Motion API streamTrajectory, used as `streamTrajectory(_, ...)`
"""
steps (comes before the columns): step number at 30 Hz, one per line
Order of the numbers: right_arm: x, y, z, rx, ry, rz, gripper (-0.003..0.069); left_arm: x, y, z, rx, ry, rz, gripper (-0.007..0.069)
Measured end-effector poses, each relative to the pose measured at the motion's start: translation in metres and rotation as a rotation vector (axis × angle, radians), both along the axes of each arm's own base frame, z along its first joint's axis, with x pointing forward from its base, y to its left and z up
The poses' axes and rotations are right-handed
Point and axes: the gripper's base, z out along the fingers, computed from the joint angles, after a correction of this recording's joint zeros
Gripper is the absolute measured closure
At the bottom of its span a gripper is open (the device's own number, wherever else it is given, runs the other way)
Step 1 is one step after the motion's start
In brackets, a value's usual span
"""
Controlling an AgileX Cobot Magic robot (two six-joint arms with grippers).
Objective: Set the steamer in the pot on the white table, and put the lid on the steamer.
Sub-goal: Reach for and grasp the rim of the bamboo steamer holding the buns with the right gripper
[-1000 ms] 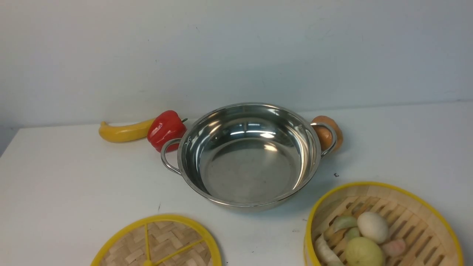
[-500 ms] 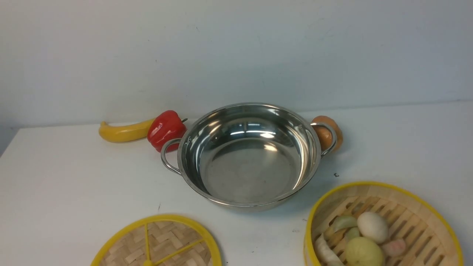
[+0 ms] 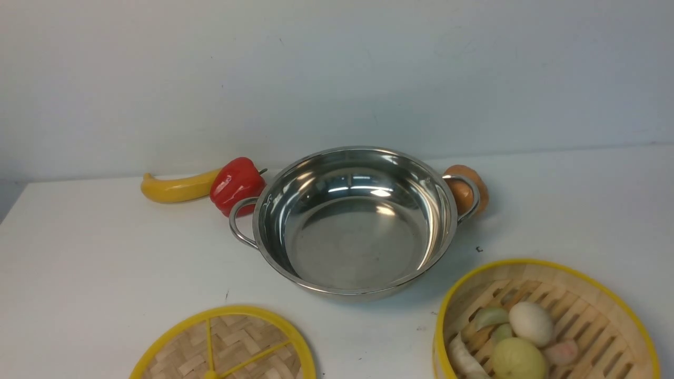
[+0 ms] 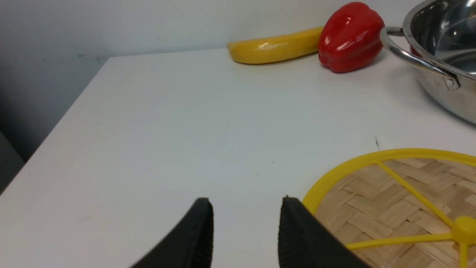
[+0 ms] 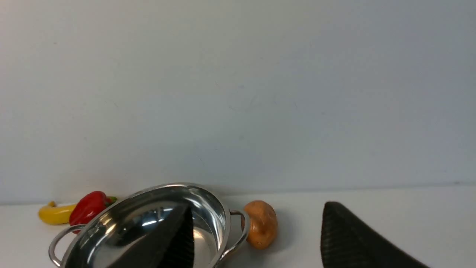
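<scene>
Neither round bamboo steamer (image 3: 605, 321) nor flat woven lid (image 3: 237, 347) is yet moved to the shiny steel pot (image 3: 353, 237); left pincer (image 4: 246, 203) and right pincer (image 5: 259, 206) are released.

The pot (image 3: 358, 247) is silver, the woven lid (image 3: 231, 347) and slatted steamer (image 3: 595, 316) yellow-rimmed, the pepper (image 3: 237, 184) red.

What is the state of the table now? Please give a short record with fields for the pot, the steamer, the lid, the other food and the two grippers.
pot: empty, on the table, in the middle
steamer: on the table, front right of the pot, egg and other food inside, uncovered
lid: flat on the table, front left of the pot
other food: banana and red pepper left of the pot; potato by its right handle
left gripper: open, empty, near the lid's edge
right gripper: open, empty
</scene>
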Motion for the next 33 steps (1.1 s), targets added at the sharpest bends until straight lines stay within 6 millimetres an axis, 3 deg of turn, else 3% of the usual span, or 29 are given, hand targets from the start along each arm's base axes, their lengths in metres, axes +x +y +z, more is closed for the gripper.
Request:
streamTrajectory(18,-0.005,0.01,-0.008,-0.053,0.09,0.127,0.0211,0.0,0.0,0.0,0.0,0.0,0.0,0.0384)
streamTrajectory(26,-0.003,0.015,-0.005,0.034,0.092,0.166,0.0211,0.0,0.0,0.0,0.0,0.0,0.0,0.0384)
streamTrajectory(33,-0.003,0.023,-0.021,-0.009,0.286,0.296,0.0211,0.0,0.0,0.0,0.0,0.0,0.0,0.0384)
